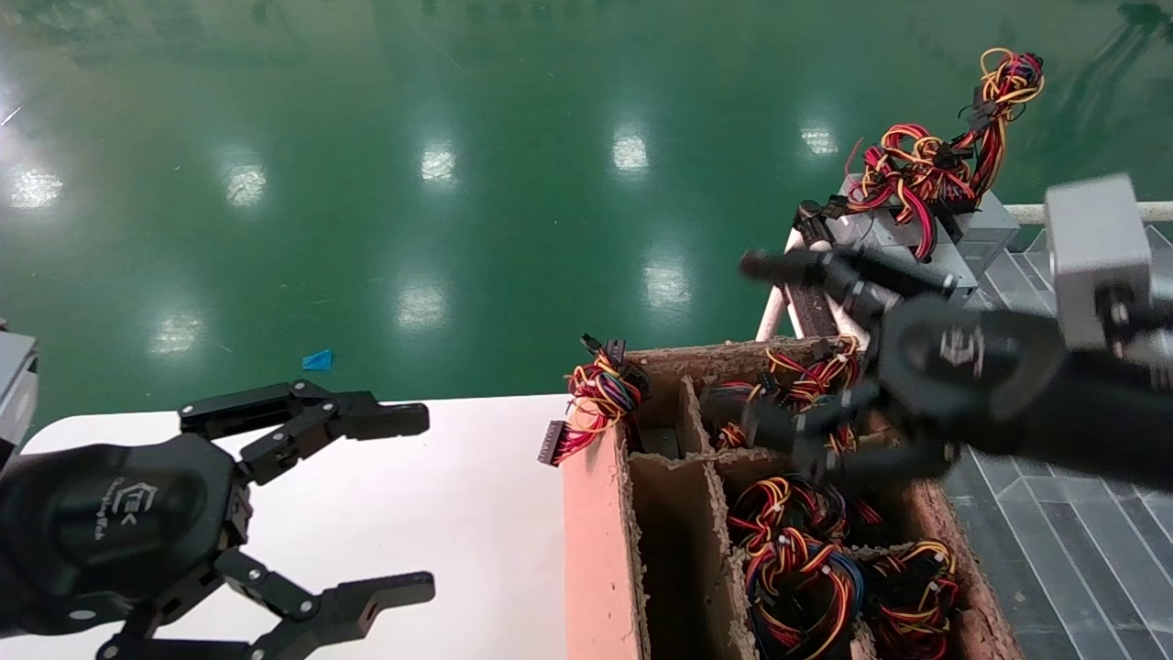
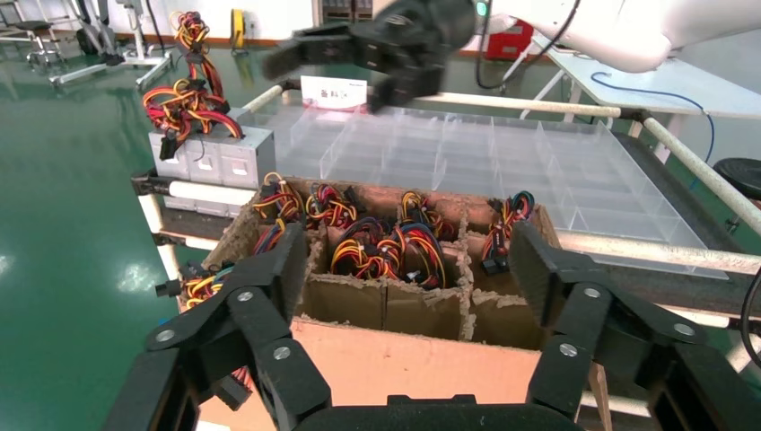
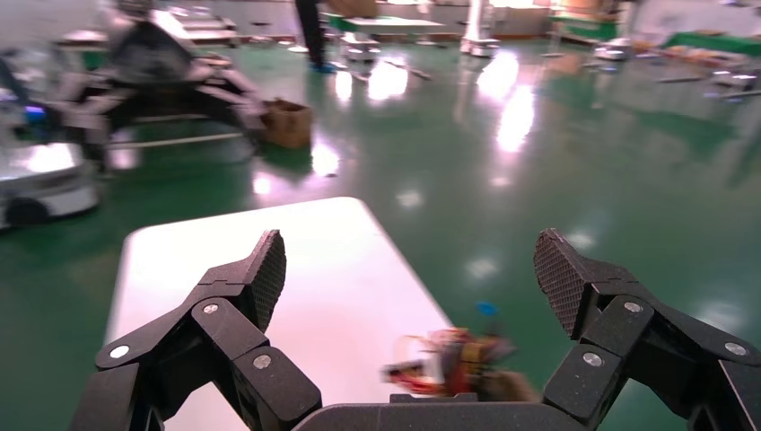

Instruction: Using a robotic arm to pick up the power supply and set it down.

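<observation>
The right end effector (image 1: 788, 367), wide open and empty, hangs over the cardboard box (image 1: 641, 513). Next it must go down onto a power supply (image 1: 806, 568).

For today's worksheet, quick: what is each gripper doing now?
Left gripper: open, empty, over the table.
Right gripper: open, empty, above the box.

A glossy green floor (image 1: 367, 137) mirrors ceiling lights. A white table (image 1: 476, 513) stands on it. Clear plastic divider trays (image 2: 502, 162) lie beyond
</observation>
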{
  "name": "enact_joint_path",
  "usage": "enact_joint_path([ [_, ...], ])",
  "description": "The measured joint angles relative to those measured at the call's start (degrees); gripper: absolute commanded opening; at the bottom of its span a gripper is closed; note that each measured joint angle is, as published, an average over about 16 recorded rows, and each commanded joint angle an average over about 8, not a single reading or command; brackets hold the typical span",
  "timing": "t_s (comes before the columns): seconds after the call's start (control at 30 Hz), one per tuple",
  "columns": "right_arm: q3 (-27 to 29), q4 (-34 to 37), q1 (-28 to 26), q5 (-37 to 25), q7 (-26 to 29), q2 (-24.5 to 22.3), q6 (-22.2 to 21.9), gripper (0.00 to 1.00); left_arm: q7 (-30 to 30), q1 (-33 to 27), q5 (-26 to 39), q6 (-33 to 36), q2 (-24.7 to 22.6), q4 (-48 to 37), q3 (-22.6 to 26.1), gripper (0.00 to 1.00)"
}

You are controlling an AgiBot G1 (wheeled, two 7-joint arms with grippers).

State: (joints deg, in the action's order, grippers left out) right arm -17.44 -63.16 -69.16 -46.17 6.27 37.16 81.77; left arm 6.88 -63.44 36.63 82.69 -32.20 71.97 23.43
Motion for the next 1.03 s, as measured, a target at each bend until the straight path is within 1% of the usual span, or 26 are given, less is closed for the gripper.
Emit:
enact_joint_path([
  [0.23,0.99,-7.33,5.33,3.02,3.09,-1.5,2.76,1.0,0.0,0.0,0.0,0.0,0.0,0.0,0.0,1.0],
  [0.43,1.54,-11.16,8.13,4.66,4.61,-2.3,4.22,1.0,0.0,0.01,-0.01,-0.01,0.0,-0.01,0.0,1.0],
  [0.63,1.73,-12.27,8.95,5.16,5.01,-2.54,4.65,1.0,-0.01,0.01,-0.01,-0.02,0.0,-0.02,-0.01,1.0],
  [1.03,1.63,-11.38,8.32,4.79,4.74,-2.37,4.31,1.0,0.0,0.01,-0.01,-0.02,0.0,-0.02,-0.01,1.0],
])
